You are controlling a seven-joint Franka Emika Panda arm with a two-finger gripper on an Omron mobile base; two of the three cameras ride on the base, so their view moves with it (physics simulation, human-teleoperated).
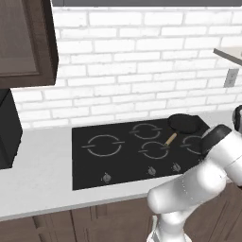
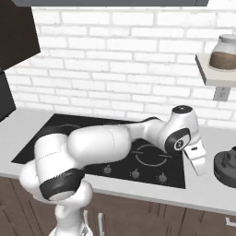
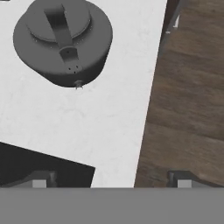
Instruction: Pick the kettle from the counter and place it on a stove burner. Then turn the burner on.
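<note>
From the left base view, the black glass cooktop (image 1: 137, 151) carries a frying pan (image 1: 183, 124) by the big ringed stove burner (image 1: 104, 145).

From the right, the kettle (image 2: 227, 166) squats on the pale counter (image 2: 207, 191).

Looking down the hand, gripper (image 3: 111, 181) fingers spread wide, kettle ahead; I'd centre over that arched handle first.

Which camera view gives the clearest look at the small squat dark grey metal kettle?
The hand view: the small squat dark grey metal kettle is seen from above, nearly whole, with its arched handle and lid, standing on the pale grey-white counter. The right base view catches just part of it at the right edge, beside the arm.
</note>
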